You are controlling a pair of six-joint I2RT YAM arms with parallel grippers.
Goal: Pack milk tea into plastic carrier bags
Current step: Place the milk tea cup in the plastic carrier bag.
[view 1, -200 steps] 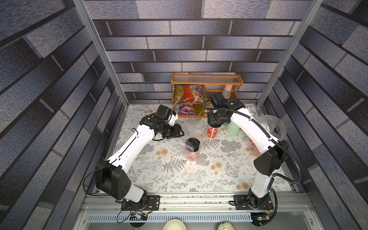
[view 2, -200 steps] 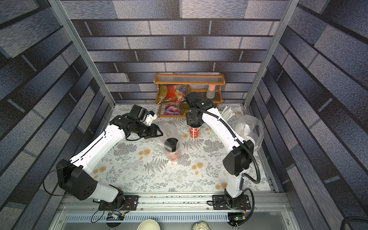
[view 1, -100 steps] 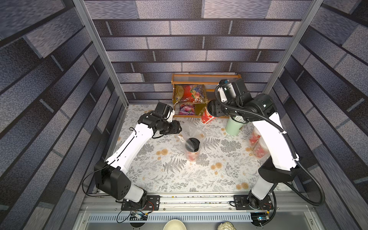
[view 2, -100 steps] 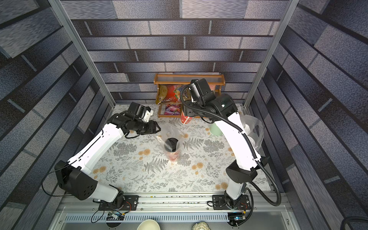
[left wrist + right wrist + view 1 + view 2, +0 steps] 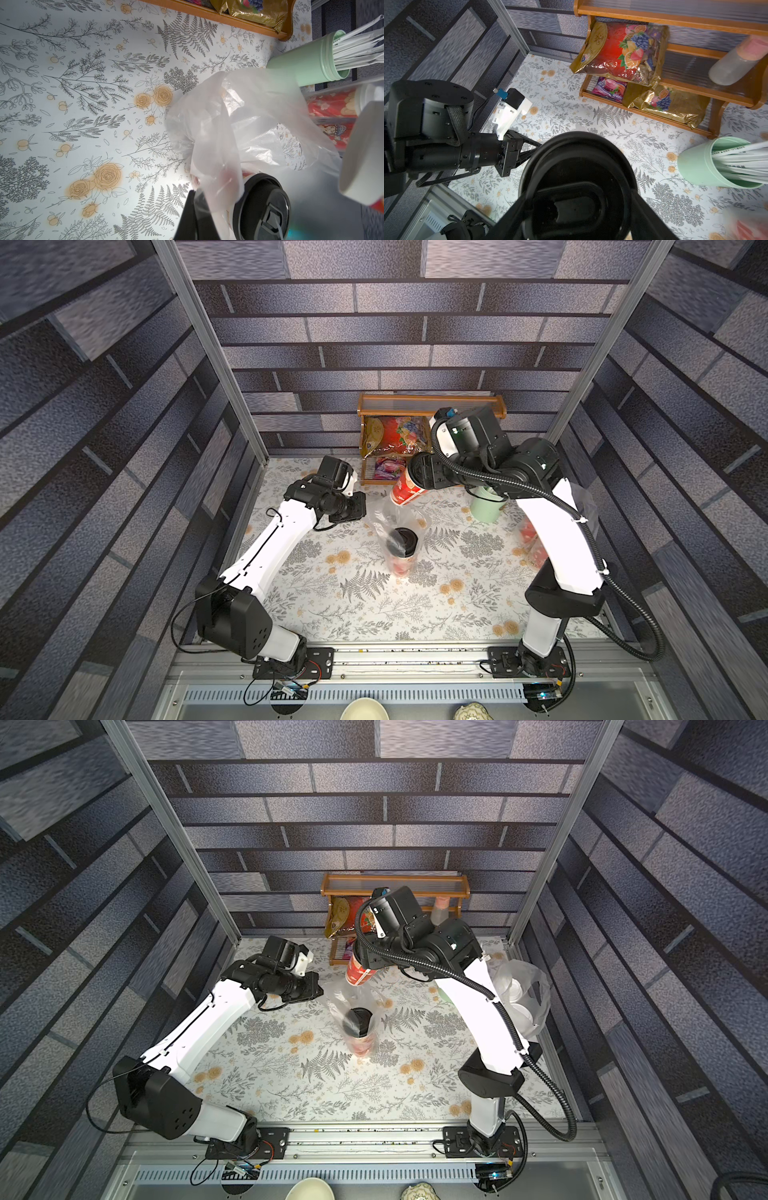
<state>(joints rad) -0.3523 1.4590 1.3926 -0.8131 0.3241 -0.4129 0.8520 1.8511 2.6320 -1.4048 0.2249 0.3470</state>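
The left tool (image 5: 360, 508) is pinched together on the rim of the open carrier bag (image 5: 384, 516), at its 10 o'clock. Inside it a black-lidded cup (image 5: 401, 542) stands mid-table (image 5: 374, 614). The right tool (image 5: 419, 482) clamps a tilted red cup (image 5: 402, 494) above the bag's 12 o'clock.

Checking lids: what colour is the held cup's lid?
Black lid; right wrist view shows it best.
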